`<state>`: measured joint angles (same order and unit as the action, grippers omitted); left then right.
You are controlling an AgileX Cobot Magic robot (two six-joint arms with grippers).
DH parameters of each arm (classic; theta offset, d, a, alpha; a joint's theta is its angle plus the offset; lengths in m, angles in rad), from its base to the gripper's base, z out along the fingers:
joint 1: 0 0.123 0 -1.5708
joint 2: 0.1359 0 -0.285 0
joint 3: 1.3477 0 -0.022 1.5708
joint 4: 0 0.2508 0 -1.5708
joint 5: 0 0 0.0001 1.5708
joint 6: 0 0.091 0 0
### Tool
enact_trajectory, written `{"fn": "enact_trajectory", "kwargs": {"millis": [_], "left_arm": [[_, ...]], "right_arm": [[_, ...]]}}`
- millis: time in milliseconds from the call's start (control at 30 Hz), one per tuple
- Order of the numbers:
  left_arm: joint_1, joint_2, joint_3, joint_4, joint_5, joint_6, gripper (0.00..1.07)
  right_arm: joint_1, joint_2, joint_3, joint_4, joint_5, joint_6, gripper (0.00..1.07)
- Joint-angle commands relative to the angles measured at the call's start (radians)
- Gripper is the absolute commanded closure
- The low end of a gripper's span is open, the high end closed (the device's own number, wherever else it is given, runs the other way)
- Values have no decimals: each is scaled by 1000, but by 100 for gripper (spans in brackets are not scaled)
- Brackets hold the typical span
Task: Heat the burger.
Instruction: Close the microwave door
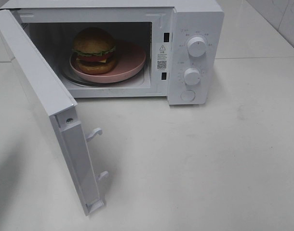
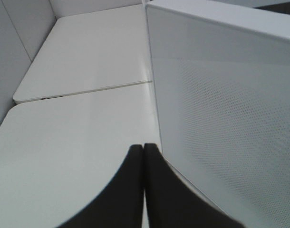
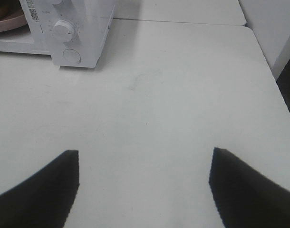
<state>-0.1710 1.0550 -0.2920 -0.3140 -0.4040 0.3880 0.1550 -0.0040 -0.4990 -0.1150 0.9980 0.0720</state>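
The burger [image 1: 94,50] sits on a round pink plate [image 1: 130,61] inside the white microwave [image 1: 197,19], on the plate's left half. The microwave door [image 1: 38,91] stands wide open, swung out to the left. Neither arm shows in the exterior high view. In the left wrist view my left gripper [image 2: 143,148] is shut and empty, just beside the outer face of the open door [image 2: 230,104]. In the right wrist view my right gripper [image 3: 145,156] is open and empty over bare table, well away from the microwave's control panel [image 3: 71,33]. A sliver of the pink plate [image 3: 7,21] shows there.
The microwave has two round knobs [image 1: 196,46] and a round door button [image 1: 187,95] on its right panel. Two door latch hooks [image 1: 95,134] stick out from the door's edge. The white table [image 1: 209,163] spreads in front and to the right.
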Motion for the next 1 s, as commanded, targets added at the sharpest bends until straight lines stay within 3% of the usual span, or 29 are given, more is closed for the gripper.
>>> {"fn": "enact_trajectory", "kwargs": {"millis": [33,67,100,133,167,200,233,333,400,600,700,1000], "left_arm": [[-27,93,0,98,-83,-109,107],[-27,93,0,98,-83,-109,107],[-30,112,0,125,-104,-143,107],[-33,144,0,209,-157,-225,107],[-33,144,0,209,-157,-225,107],[-33,159,0,255,-178,-262,107],[-33,188,0,341,-228,-340,107],[-33,199,0,374,-247,-359,107],[-33,249,0,483,-318,-408,107],[-41,301,0,505,-385,-425,107],[-92,342,-2,502,-439,-413,107],[-249,454,-5,274,-580,-344,107]], "right_arm": [[-3,-27,1,-1,0,4,34],[-3,-27,1,-1,0,4,34],[-3,-27,1,-1,0,4,34],[-3,-27,1,-1,0,4,34],[-3,-27,1,-1,0,4,34],[-3,-27,1,-1,0,4,34],[-3,-27,1,-1,0,4,34],[-3,-27,1,-1,0,4,34],[-3,-27,1,-1,0,4,34],[-3,-27,1,-1,0,4,34],[-3,-27,1,-1,0,4,34],[-3,-27,1,-1,0,4,34]]}}
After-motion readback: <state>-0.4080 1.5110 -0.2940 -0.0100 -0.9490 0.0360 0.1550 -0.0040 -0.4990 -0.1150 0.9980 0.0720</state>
